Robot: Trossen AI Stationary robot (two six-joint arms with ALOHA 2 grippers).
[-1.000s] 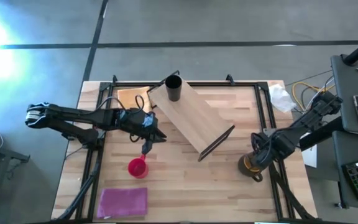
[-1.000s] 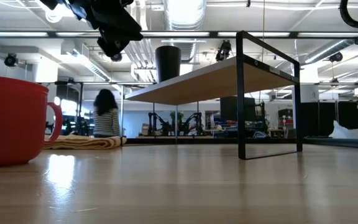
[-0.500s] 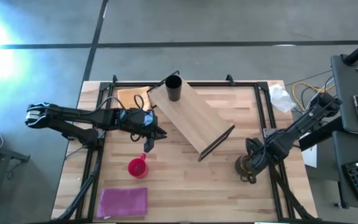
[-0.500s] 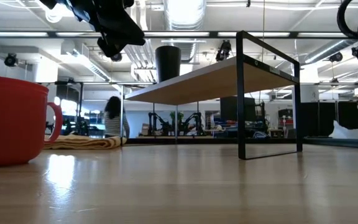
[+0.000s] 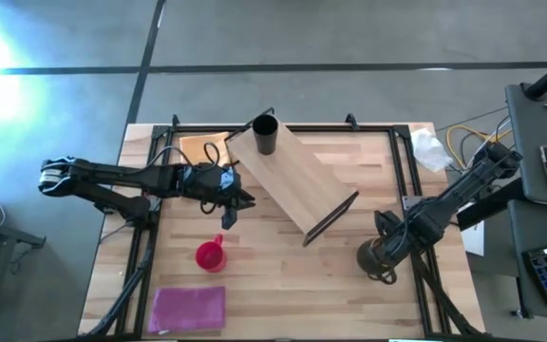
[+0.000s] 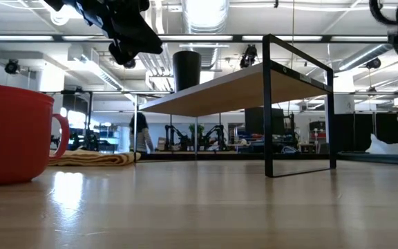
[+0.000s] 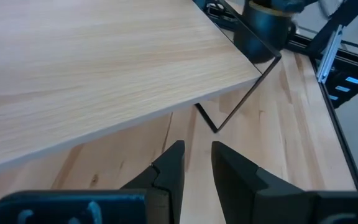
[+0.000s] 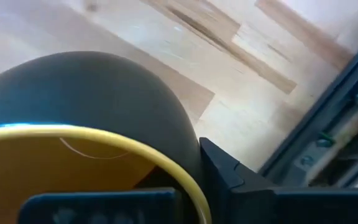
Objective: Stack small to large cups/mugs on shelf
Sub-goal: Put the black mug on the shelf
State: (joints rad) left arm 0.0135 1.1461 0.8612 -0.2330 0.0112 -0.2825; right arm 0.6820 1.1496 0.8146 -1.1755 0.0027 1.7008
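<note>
A light butcher-block table [image 5: 283,285] is seen from above, with a large hall visible behind it in the low view. The right gripper [image 5: 376,260] is closed on the wall of the dark mug with yellow inside [image 8: 86,155], near the table's right edge. The left gripper [image 7: 194,163] is held above the table with its fingers slightly apart and nothing between them, just beside the shelf [image 5: 288,176]. The black cup [image 5: 265,133] is set on the shelf's far end. The red mug [image 5: 210,255] is placed near the left gripper, the purple mat [image 5: 189,308] beyond it.
</note>
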